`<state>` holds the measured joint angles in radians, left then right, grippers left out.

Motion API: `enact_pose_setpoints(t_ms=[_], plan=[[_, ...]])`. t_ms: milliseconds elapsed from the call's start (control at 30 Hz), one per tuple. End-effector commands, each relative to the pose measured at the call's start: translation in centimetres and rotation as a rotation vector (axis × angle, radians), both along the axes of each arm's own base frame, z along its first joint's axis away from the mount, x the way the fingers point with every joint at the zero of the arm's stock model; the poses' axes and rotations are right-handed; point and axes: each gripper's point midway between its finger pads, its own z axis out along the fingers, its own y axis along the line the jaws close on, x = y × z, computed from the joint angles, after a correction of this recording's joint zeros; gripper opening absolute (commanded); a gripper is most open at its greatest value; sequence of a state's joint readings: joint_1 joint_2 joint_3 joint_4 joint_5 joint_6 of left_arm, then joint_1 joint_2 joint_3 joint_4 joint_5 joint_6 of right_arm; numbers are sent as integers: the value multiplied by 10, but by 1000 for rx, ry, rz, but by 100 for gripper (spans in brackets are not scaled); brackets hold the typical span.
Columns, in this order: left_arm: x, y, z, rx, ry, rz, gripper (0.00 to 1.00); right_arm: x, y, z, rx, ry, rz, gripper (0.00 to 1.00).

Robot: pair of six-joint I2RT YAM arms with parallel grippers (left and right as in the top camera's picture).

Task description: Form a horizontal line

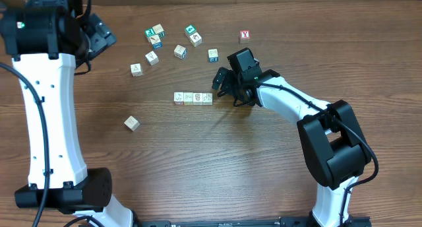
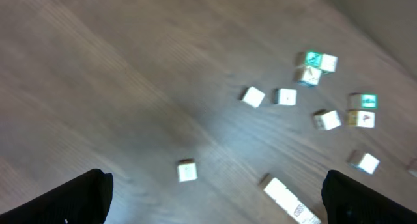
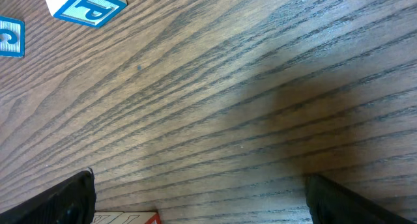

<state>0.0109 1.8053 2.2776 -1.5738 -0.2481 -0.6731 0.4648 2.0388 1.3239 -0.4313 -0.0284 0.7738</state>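
Even light, soft shadows — left wrist view blurred (horizontal line (image 2: pixel 290 201) glare-white)

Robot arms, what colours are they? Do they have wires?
Both are white tubes with chunky black joints. The left arm has a thin black cable running along it and a tiny green light on a black joint. The right arm shows a green dot too. The fingers are black.

The white-and-black left arm (image 1: pixel 46 121) rises from its base at 7 o'clock to 11 o'clock, where its black two-finger left gripper (image 1: pixel 102 33) points toward 3 o'clock, jaws spread wide. The matching right arm (image 1: pixel 290 101) reaches from 5 o'clock toward 10 o'clock. Its black right gripper (image 1: pixel 226 90) sits near the centre, its jaws also wide apart.
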Motion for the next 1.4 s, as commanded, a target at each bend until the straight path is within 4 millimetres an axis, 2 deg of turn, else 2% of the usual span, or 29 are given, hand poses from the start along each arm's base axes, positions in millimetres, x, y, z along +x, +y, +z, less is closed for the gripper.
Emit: enact_pose_setpoints(t_ms=[0,67,200,433,633,900,1133,1367], plan=[[4,-14,5,-5,-41,-57,100,-24,-28,-49,-101,120,-36,100],[12,-19,4,-24,-81,-72,100,-24,-28,-49,-101,120,-36,100],[13,-22,-1,-36,-122,-80,100,-24,-28,-49,-101,120,-36,100],[-3,-20,-14,-25,-167,-82,100,-24,-28,-49,-101,120,-36,100],[-10,-22,-23,37,-214,-194,100,-24,-28,-49,-101,120,-36,100],[-17,-27,-50,5,-299,-190,100,-24,-28,-49,-101,120,-36,100],[-9,-37,-53,4,-471,-225,100,-24,-28,-49,-101,120,-36,100],[-18,-59,-46,89,-617,-374,100,-24,-28,-49,-101,120,-36,100]])
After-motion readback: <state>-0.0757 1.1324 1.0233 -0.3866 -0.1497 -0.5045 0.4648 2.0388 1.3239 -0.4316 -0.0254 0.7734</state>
